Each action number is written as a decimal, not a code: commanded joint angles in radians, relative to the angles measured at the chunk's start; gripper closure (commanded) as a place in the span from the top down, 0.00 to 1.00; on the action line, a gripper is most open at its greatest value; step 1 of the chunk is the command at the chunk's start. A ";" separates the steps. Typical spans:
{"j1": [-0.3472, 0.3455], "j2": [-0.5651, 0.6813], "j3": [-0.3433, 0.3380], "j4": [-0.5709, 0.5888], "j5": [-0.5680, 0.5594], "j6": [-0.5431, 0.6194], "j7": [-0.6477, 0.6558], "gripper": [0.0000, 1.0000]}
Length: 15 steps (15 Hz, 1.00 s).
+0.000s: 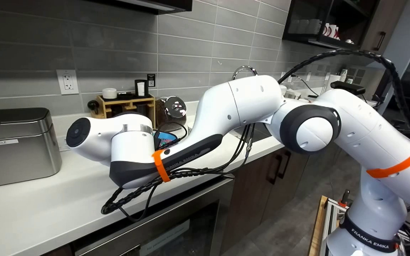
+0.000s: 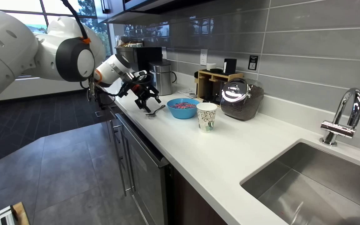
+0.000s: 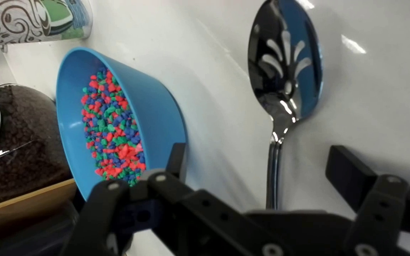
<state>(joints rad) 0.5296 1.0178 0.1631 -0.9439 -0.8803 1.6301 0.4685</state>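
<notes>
We are listing one spoon, metal, lying on the table near one blue bowl; one gripper, jaws apart, hanging close by, holding nothing; reach seemingly done, grip not yet made.

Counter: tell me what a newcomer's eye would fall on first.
Probably the big white arm, extended over the counter in both exterior views. Next, the bright bowl of red, green and blue bits, left in the wrist view. Beside it lies a shiny spoon, its handle framed by the open tool.
</notes>
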 commanded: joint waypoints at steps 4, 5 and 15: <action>0.018 0.040 -0.021 0.027 -0.019 -0.013 0.004 0.92; 0.020 0.044 -0.024 0.027 -0.021 -0.011 0.007 0.88; 0.001 0.038 -0.015 0.002 -0.022 0.054 0.065 0.85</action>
<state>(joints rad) 0.5426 1.0390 0.1452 -0.9409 -0.9043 1.6330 0.4987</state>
